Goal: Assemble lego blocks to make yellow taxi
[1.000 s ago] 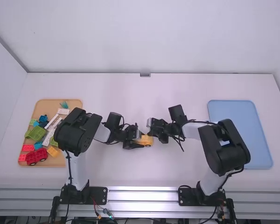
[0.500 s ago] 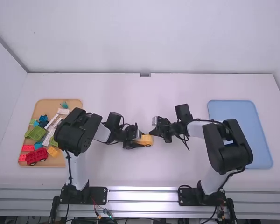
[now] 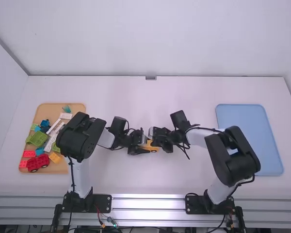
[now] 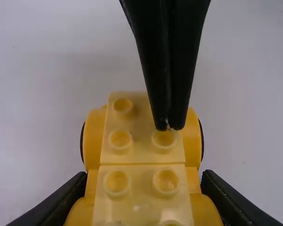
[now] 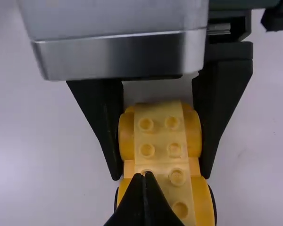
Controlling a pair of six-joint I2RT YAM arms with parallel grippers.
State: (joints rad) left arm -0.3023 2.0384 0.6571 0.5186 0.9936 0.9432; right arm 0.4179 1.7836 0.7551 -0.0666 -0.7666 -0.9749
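In the high view, the yellow car (image 3: pixel 153 149) sits at the middle of the bench (image 3: pixel 136 179), its long axis running from side to side between the arms. The left gripper (image 3: pixel 145 146) is at its left end and the right gripper (image 3: pixel 152 140) over its other end, so both arms are near.

In the left wrist view, the left gripper's fingers are parted just by the car's width and clamp its flanks. Smooth, glossy plastic bulges into rounded fenders (image 4: pixel 191 141) beside a paler, flat top with ring-shaped studs (image 4: pixel 120 140); a straight seam crosses it. The right gripper's matte black, tapering fingertips are together at one stud, empty.

In the right wrist view, those closed tips point at the studded top, with the car running lengthwise beneath them. The next move probably calls for a straight downward press; off-centre, they could slip between studs.
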